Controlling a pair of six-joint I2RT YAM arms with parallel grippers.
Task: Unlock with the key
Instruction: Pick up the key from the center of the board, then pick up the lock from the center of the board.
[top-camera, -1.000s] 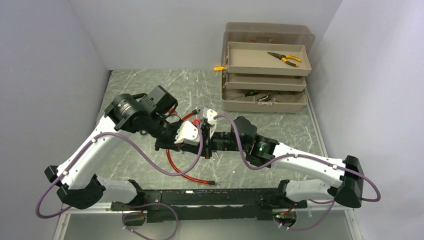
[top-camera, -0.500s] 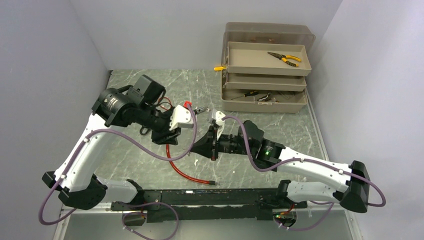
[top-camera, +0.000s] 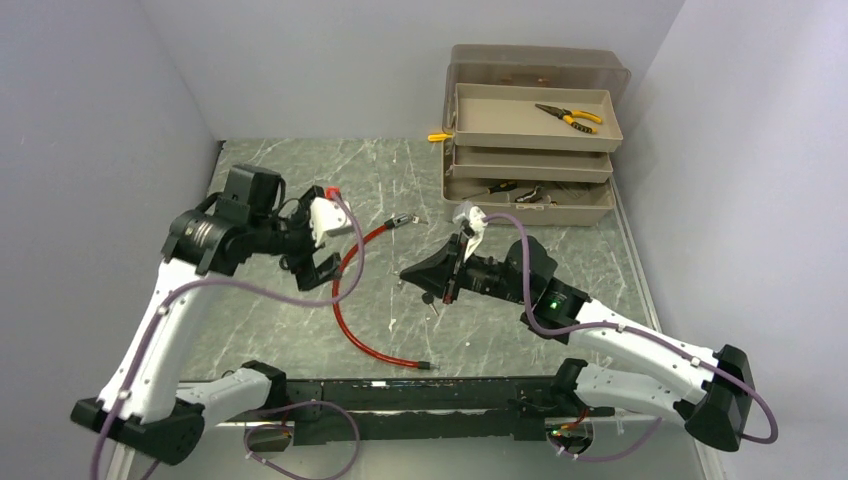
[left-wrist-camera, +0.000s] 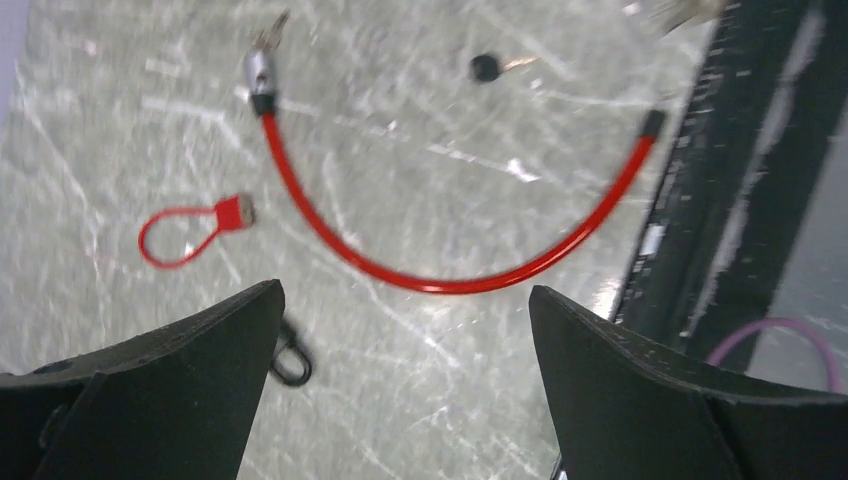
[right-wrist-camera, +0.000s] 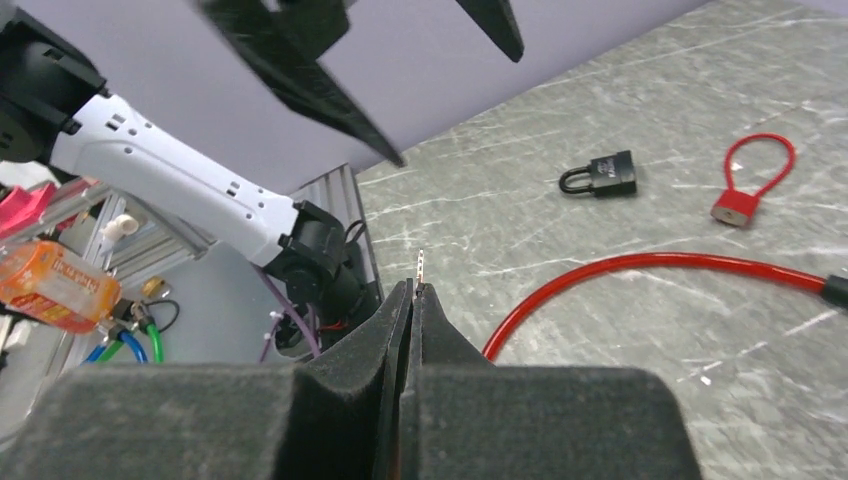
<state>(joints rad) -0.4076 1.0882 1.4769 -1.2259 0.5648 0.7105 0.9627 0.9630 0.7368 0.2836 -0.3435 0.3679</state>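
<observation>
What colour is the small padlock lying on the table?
Black; the padlock shows best in the right wrist view.

Red cable lock, small red loop

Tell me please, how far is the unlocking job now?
Not done yet, it seems, though the red cable lock lies open, its two ends apart. In hand: the right gripper is shut on a thin metal tip, probably the key; the left gripper is open and empty. Left: the small black padlock looks closed.
</observation>
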